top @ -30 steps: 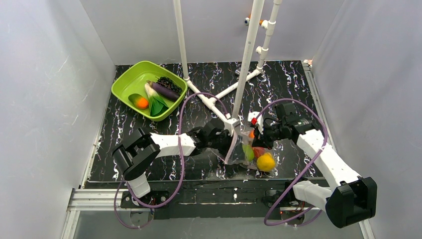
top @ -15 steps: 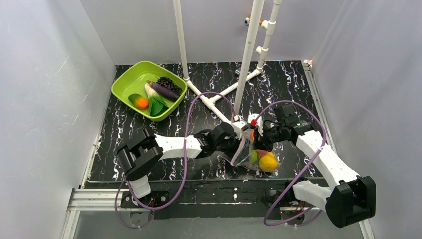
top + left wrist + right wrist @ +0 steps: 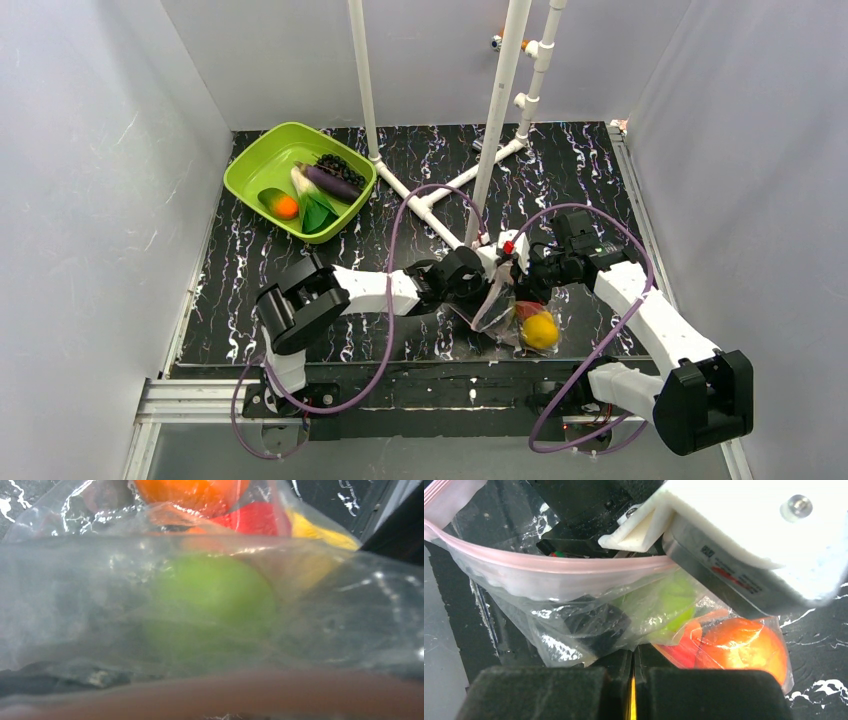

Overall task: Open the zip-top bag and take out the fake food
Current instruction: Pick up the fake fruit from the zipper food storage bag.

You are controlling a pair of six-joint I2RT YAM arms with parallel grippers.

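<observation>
Top view: clear crinkly zip-top bag [image 3: 500, 312] lies near-centre on the black marbled counter [image 3: 580, 170], between left gripper [image 3: 490, 290] and right gripper [image 3: 525, 285].
Left wrist: left gripper state untellable; green plastic apple [image 3: 215, 600] behind film.
Right wrist: right gripper closed, pinching bag film.
Bag: light, floppy, slippery; likely best held by pink zip strip [image 3: 549, 565].

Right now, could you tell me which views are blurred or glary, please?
Left wrist: soft, the green apple a smear behind the hazy zip-top bag. Right wrist: pink zip strip sharp, glints on the plastic, right gripper blurred at the bottom edge. Top external: mostly sharp, evenly lit.
</observation>
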